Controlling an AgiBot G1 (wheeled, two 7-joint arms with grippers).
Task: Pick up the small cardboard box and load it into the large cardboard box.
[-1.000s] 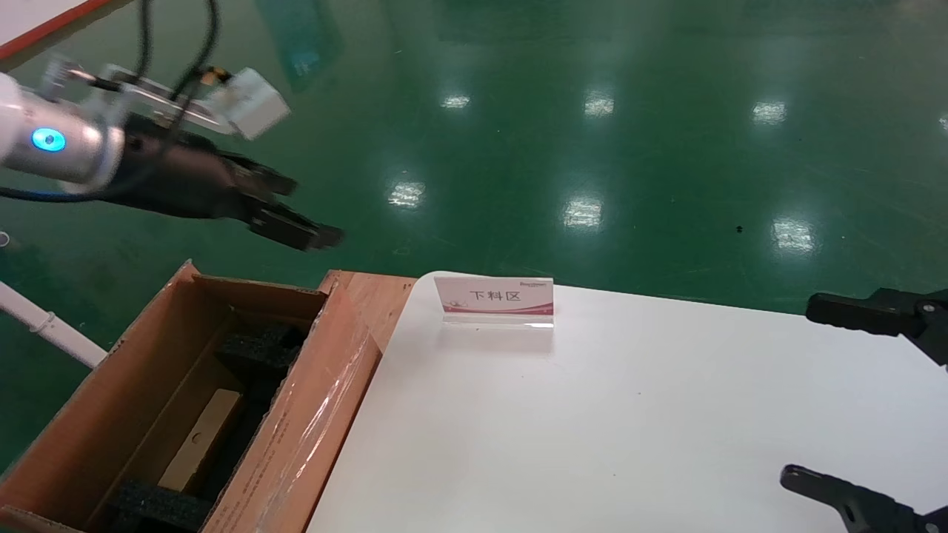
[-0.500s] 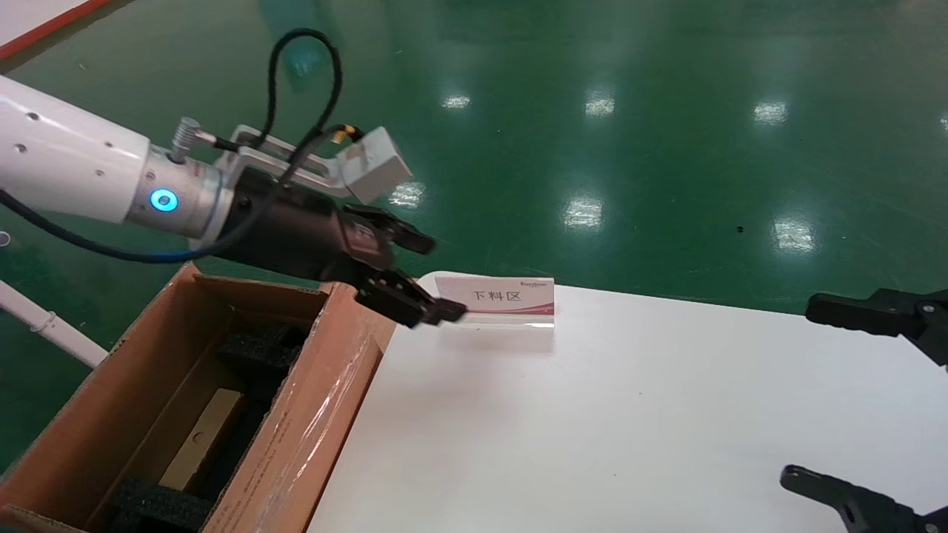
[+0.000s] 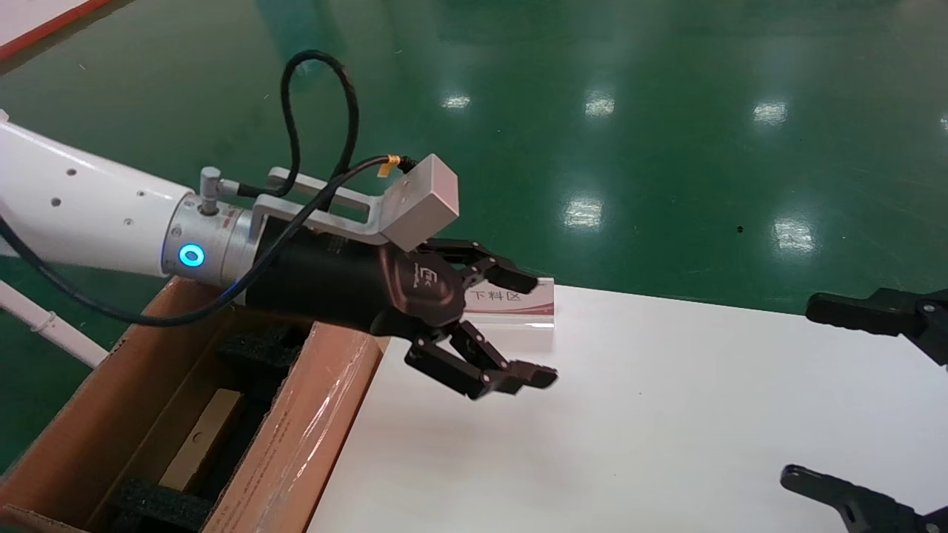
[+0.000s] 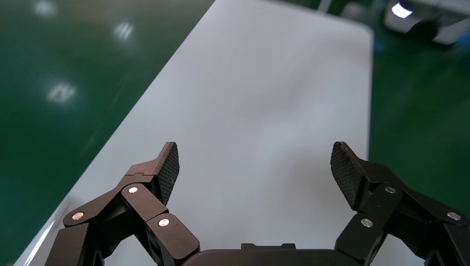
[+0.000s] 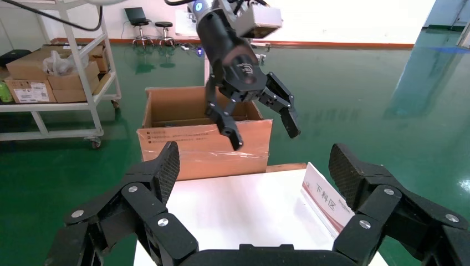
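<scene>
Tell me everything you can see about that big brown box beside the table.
The large cardboard box is a long brown corrugated carton standing open on the robot's left, right against the white table's edge. Its flaps are up, and the one nearest the table is covered in clear glossy tape. Inside are black foam blocks and a flat, light brown cardboard piece lying between them. The left gripper, open and empty, reaches out above its far corner toward the table; nothing grips the box.

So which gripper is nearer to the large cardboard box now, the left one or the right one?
The left. The left gripper hangs open just beyond the large cardboard box, over the white table beside its taped flap. The right gripper is open at the table's far right side.
</scene>
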